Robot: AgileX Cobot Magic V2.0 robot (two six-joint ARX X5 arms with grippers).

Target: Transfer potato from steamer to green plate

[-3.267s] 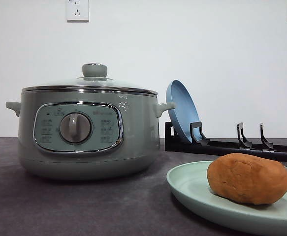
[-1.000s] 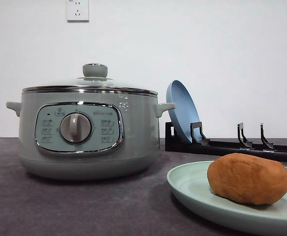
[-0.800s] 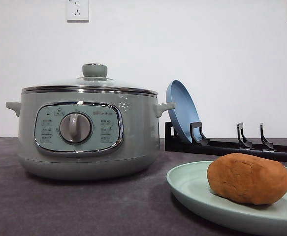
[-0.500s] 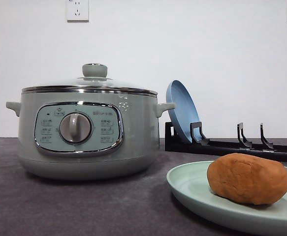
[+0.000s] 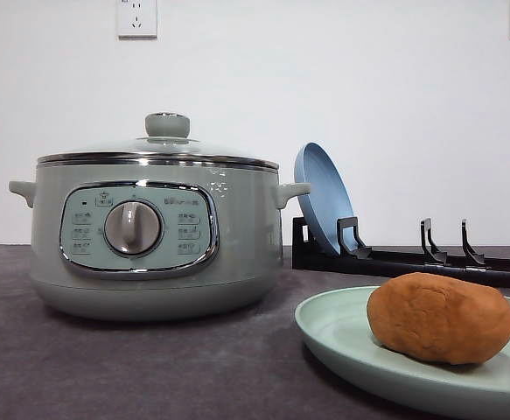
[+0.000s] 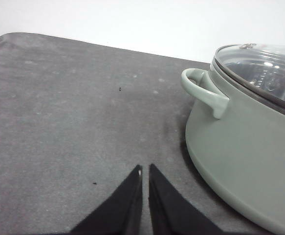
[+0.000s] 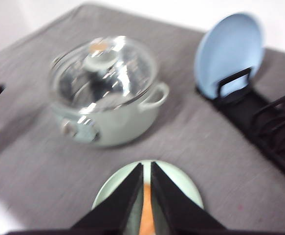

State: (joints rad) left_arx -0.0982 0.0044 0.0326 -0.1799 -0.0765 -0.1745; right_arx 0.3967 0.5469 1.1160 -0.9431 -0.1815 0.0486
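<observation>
**Potato seen on the green plate, steamer lidded**

In the front view, the steamer (image 5: 154,229) was set on the left part of the dark grey worktop (image 5: 106,367), its glass lid (image 5: 158,147) seated on the chrome rim and the green knob (image 5: 168,125) upright at the centre. The central dial (image 5: 133,228) was framed by the chrome-rimmed control panel, and a small side handle was seen at each flank. To the right of the steamer and farther back, a blue plate (image 5: 324,197) was stood on edge in the first slot of a black dish rack (image 5: 412,258). Nearest the camera on the right, the green plate (image 5: 342,337) was laid flat on the worktop, apart from the steamer, and the potato (image 5: 440,318) was rested on it.

In the left wrist view, the left pincer (image 6: 145,170) was seen above bare worktop just beside the steamer's wall (image 6: 240,161), its black fingers brought together with only a sliver between the tips and nothing held.

In the blurred right wrist view, the right pincer (image 7: 146,166) was seen over the green plate (image 7: 110,191), fingers likewise drawn nearly together and empty; an orange strip of the potato (image 7: 146,215) was glimpsed between them, below.
</observation>
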